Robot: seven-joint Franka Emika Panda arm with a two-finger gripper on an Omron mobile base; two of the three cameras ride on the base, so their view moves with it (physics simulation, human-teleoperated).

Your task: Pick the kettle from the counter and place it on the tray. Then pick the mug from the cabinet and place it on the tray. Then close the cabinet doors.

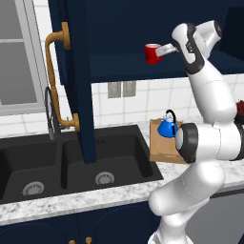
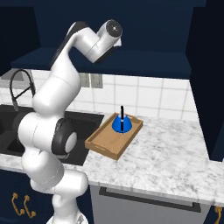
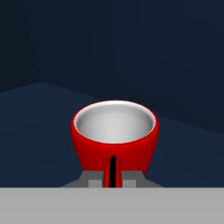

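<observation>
The dark navy cabinet (image 1: 143, 33) stands with a tall door (image 1: 78, 81) swung out over the black sink (image 1: 71, 162), its curved brass handle (image 1: 56, 81) facing the room, and on its navy inner shelf (image 1: 143, 66) sits the mug (image 1: 152, 53) — glossy red, pale grey-white inside, upright, its handle turned toward the hand. Down on the speckled marble bench (image 2: 175, 153) lies the light-brown wooden tray (image 2: 105, 142), carrying the small bright blue kettle (image 2: 121, 123) with its black arched handle. The claw (image 3: 112, 175) is reached into the cabinet and clamped together on the mug's handle — the fingers (image 3: 94, 180) sit close on either side of it.
</observation>
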